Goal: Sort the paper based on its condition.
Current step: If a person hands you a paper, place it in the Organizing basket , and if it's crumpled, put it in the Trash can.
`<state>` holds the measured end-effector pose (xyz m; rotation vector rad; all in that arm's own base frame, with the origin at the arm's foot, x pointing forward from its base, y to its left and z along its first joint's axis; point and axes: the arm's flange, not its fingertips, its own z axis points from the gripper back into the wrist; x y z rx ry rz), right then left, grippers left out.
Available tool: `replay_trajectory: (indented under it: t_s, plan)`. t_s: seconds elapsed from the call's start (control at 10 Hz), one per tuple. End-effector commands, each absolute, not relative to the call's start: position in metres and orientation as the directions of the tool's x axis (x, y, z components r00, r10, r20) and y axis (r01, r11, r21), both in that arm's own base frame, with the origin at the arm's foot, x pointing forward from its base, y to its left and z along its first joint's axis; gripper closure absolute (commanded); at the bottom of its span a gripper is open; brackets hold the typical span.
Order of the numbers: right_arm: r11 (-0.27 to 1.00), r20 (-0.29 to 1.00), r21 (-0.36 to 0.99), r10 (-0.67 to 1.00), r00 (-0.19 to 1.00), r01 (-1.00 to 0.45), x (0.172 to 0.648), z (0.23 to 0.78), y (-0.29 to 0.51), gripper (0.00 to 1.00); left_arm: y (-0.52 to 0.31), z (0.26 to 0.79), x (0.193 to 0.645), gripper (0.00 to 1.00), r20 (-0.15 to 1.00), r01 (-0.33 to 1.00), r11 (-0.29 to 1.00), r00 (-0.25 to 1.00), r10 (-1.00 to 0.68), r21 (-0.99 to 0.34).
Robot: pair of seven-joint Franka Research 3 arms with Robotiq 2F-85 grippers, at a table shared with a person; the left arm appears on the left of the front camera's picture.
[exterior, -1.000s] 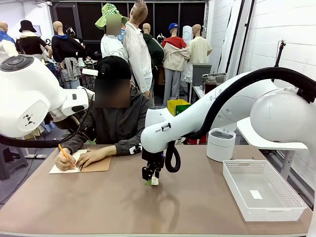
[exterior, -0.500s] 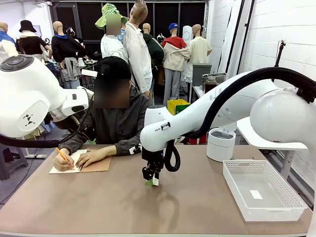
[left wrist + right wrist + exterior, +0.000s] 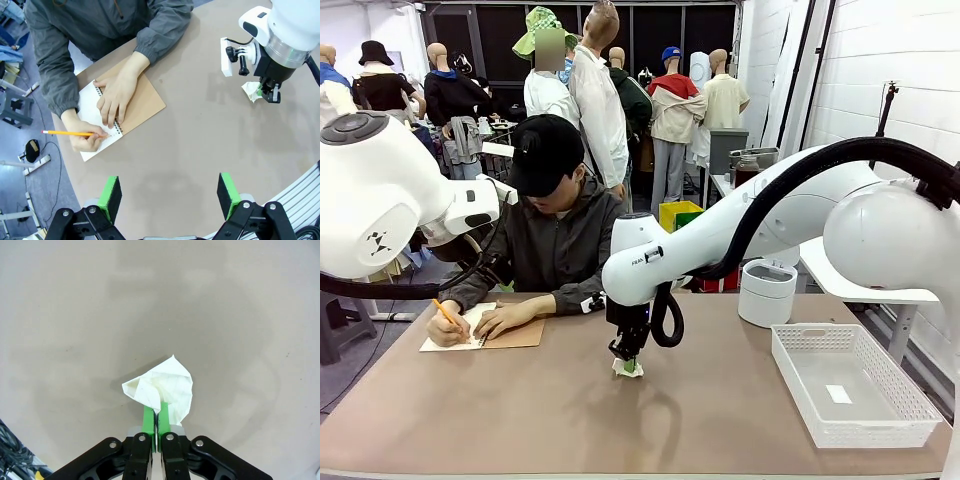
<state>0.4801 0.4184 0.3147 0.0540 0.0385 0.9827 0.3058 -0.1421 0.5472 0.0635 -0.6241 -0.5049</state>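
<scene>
Front view: the right black claw with green pads (image 3: pixel 625 352) pinches the small white crumpled paper wad (image 3: pixel 628 367) on the brown table (image 3: pixel 520 420). Left wrist view: the left claw (image 3: pixel 169 195) hangs wide apart, empty. Right wrist view: the folded near side of the wad is pinched between the pads.

Table (image 3: pixel 520 420): matte brown top, evenly lit, soft shadows only; right wall (image 3: pixel 880 60): white-painted block; rear wall (image 3: pixel 505 30): dark panels in black framing; floor (image 3: pixel 35 185): grey-blue, seen beyond the table edge; white side table (image 3: pixel 860 287) along the right wall; yellow bin (image 3: pixel 670 212) near a grey cabinet (image 3: pixel 728 150) at the rear.
</scene>
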Motion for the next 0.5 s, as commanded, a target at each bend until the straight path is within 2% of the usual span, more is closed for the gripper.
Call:
replay_trajectory:
  t_s: [0.0,0.2,0.4]
  plan:
    - [0.56,-0.037,0.042,0.828,0.559,-0.827,0.482,0.316,0.423,0.96,-0.141,0.547,0.306,0.0,0.538,0.443,0.872,0.692,-0.481,0.211]
    - [0.575,-0.016,0.028,0.818,0.575,-0.818,0.481,0.336,0.417,0.96,-0.141,0.547,0.306,0.0,0.538,0.443,0.872,0.692,-0.481,0.211]
    - [0.592,0.014,-0.031,0.806,0.592,-0.805,0.479,0.38,0.398,0.96,-0.141,0.547,0.306,0.0,0.538,0.443,0.872,0.692,-0.481,0.211]
